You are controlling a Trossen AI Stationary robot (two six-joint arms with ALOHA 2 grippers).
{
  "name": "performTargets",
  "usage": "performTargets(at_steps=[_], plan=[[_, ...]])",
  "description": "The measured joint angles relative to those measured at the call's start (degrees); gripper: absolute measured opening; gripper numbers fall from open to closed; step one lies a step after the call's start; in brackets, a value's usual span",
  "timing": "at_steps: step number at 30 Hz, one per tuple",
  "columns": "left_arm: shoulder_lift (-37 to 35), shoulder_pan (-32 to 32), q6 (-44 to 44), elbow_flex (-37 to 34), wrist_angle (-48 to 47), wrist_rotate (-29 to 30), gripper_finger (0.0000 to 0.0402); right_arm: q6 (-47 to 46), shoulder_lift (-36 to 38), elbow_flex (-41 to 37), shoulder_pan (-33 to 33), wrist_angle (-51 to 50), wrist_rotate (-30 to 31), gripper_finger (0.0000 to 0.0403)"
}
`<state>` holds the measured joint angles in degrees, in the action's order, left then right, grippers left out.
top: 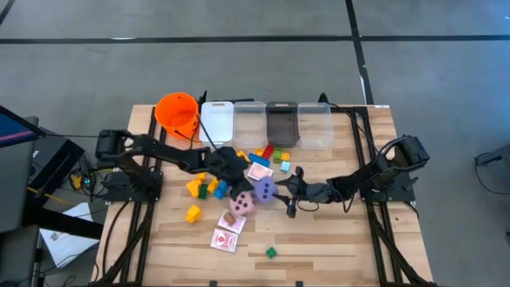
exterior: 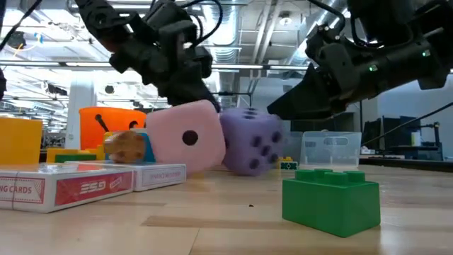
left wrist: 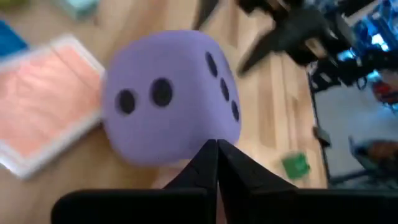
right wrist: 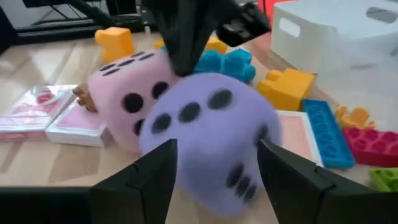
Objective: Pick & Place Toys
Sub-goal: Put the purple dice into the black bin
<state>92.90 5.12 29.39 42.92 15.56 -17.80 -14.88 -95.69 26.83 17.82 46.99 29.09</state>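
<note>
A purple soft die [top: 265, 190] and a pink soft die [top: 243, 201] sit side by side on the table's middle, touching. My left gripper [left wrist: 216, 155] is shut, with its tips at the purple die [left wrist: 168, 99] by the seam with the pink die [right wrist: 121, 99]. My right gripper [right wrist: 216, 146] is open and comes in from the table's right. Its fingers are both at the right side of the purple die [right wrist: 211, 137]. Red-patterned card packs [top: 225, 239] lie near the front. Yellow, blue, red and green blocks [top: 203, 187] are scattered around. My left gripper's shut fingertips [left wrist: 211, 163] lie against the purple die's edge [left wrist: 186, 158] on the side next to the pink die. They slant down from the table's far left. The die rests on the table. My right gripper: I cannot tell whether its fingers touch the purple die.
An orange bucket [top: 177, 112] and a row of clear bins [top: 267, 121] stand at the far edge. More blocks [top: 271, 154] lie in front of the bins. A yellow block [top: 193, 213] and a green block [top: 271, 253] lie toward the near edge, and a card pack [top: 259, 171] lies beside the dice.
</note>
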Motion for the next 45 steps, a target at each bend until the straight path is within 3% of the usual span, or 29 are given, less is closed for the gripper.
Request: performTargets(at_steps=[7,13,17,20,24,27,32,36,37,39,43,45], plan=[[-7.0,0.2,-1.0,-0.1,-7.1,15.7,0.0000,-4.9,2.2,0.1,3.4,-6.7,-0.1,0.0212],[-12.8,0.4,-4.9,-0.1,-7.7,16.6,0.0000,-10.6,2.7,0.0,5.4,-14.8,5.8,0.0212],[-13.1,0.3,-5.1,-0.1,-7.9,14.8,0.0000,-12.8,2.7,0.0,5.7,-21.1,15.5,0.0212],[-12.1,0.3,-5.1,-0.1,-7.5,17.8,0.0000,-15.5,2.7,0.0,5.7,-25.6,22.9,0.0212],[-10.1,0.6,-6.7,-0.2,-7.4,23.2,0.0000,-14.1,2.7,0.0,4.7,-27.2,24.7,0.0212],[-7.1,0.7,-8.0,-0.2,-6.5,25.7,0.0000,-9.0,2.7,0.0,3.6,-26.6,21.7,0.0212],[0.6,0.5,-8.4,-0.2,-1.1,25.0,0.0000,-8.6,2.7,0.0,3.3,-25.8,16.2,0.0212],[6.5,-0.5,-9.4,-0.1,8.6,9.8,0.0000,-13.6,2.7,0.0,5.4,-25.3,16.3,0.0212],[7.3,-0.8,-9.4,-0.1,9.6,8.3,0.0000,-14.0,2.7,0.0,6.0,-25.1,16.2,0.0212],[8.1,-1.3,-8.0,-0.1,10.8,8.7,0.0000,-15.2,2.7,0.0,6.8,-24.9,16.3,0.0212],[7.9,-2.5,-6.9,-0.2,11.5,15.0,0.0000,-15.7,2.7,0.0,8.3,-22.6,16.8,0.0212],[7.8,-3.2,-7.8,-0.2,12.9,14.6,0.0000,-15.4,2.7,0.0,8.9,-21.4,16.8,0.0212]])
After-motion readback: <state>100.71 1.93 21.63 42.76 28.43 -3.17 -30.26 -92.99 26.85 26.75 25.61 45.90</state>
